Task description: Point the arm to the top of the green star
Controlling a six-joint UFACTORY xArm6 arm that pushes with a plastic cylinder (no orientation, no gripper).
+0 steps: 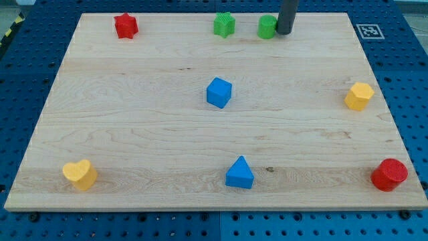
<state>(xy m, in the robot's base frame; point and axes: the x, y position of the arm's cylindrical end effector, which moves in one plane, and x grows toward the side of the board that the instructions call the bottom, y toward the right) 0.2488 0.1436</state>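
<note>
— While the rod stands at the board's far edge, where does your tip sit?

— My tip (pixel 283 32) rests on the wooden board (pixel 134 134) near its top edge, right of centre. It touches, or all but touches, the right side of the green cylinder (pixel 267 27). No fingers to report: I end in a plain dark rod, nothing to part or close.

— And the green star?

— Green star (pixel 224 25) lies along the same top edge, just left of the green cylinder, a small gap between them. The cylinder stands between my tip and the star.

— Others?

— Red star (pixel 125 26) near the top left corner. Blue cube (pixel 219 92) about the middle of the board. Yellow hexagon block (pixel 359 96) by the right edge. Red cylinder (pixel 389 175) at the bottom right corner, just inside the edge. Blue triangle (pixel 239 173) near the bottom edge, centre. Yellow heart (pixel 80 174) toward the bottom left corner. All well apart from one another.

— Anything off the board?

— White marker tag (pixel 368 31) by the top right corner, on the blue pegboard table (pixel 27 73).
</note>
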